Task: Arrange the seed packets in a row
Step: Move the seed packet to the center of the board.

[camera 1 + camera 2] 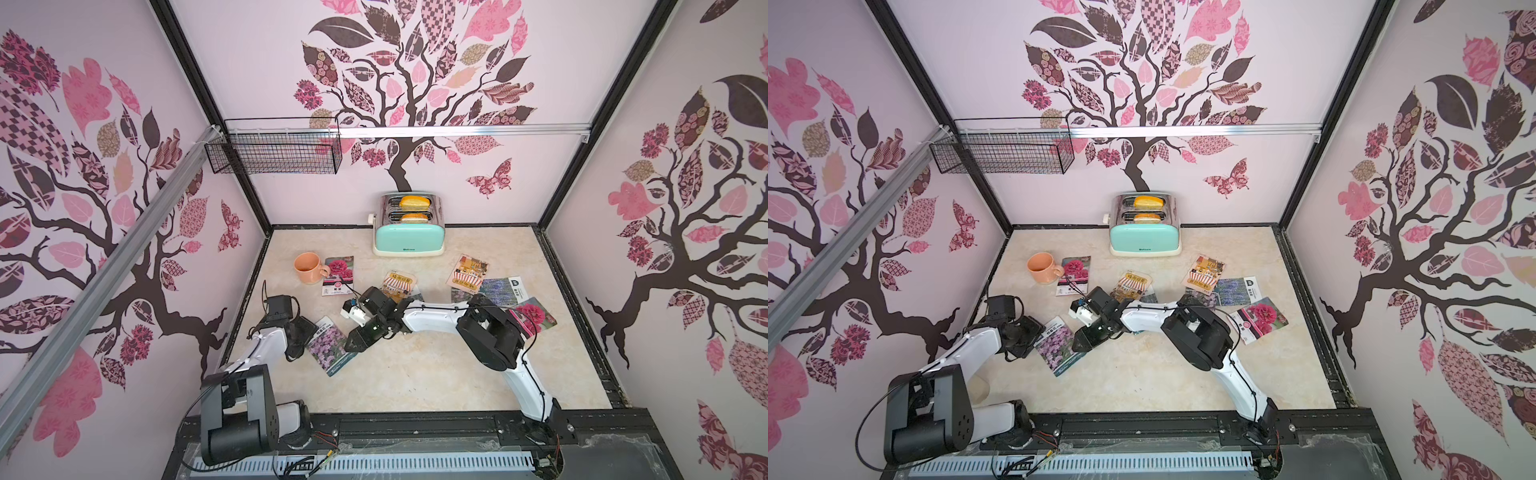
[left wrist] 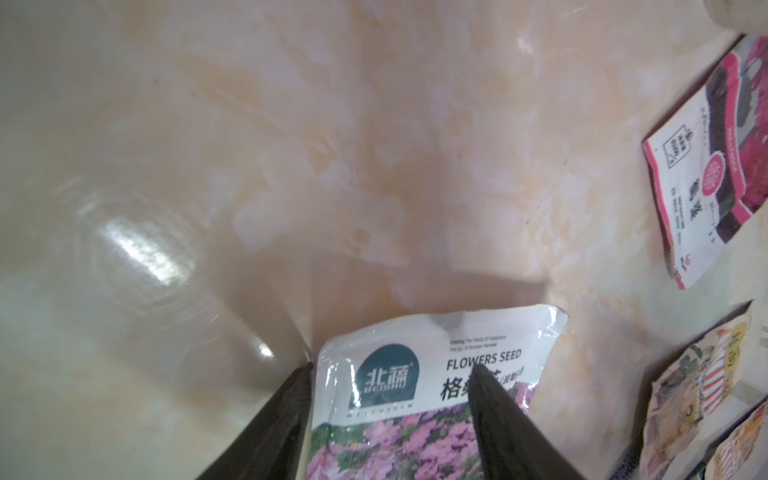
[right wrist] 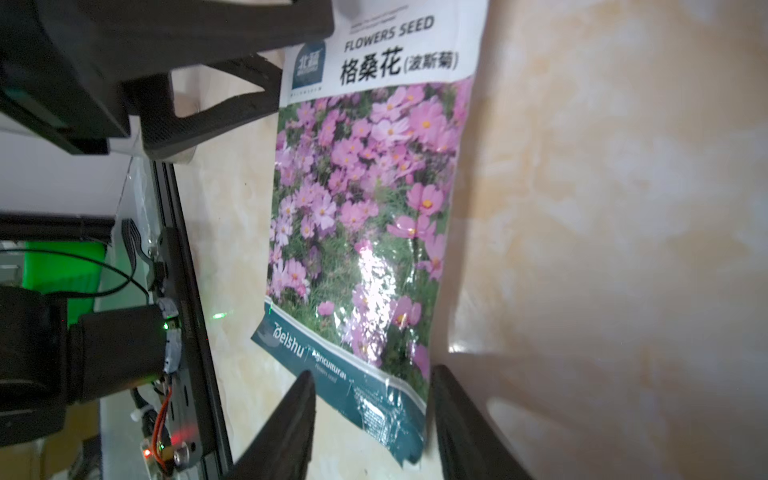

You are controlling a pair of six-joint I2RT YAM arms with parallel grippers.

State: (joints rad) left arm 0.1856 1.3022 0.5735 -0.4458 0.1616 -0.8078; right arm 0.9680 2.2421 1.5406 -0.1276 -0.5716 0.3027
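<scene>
Pink-flower packet (image 1: 330,347), robot-side of mug (image 1: 306,268)
Lies lengthwise between left gripper (image 2: 393,365) and right gripper (image 3: 374,370), each end straddled by spread jaws.

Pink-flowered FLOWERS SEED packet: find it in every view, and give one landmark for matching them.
In a top view: the pink-flowered packet lies diagonally, near-left on the table.
In a top view: same place.
Left wrist: its header end, framed by the left gripper.
Right wrist: almost whole, teal footer at the right gripper.
Shared landmark: its white header strip.
</scene>
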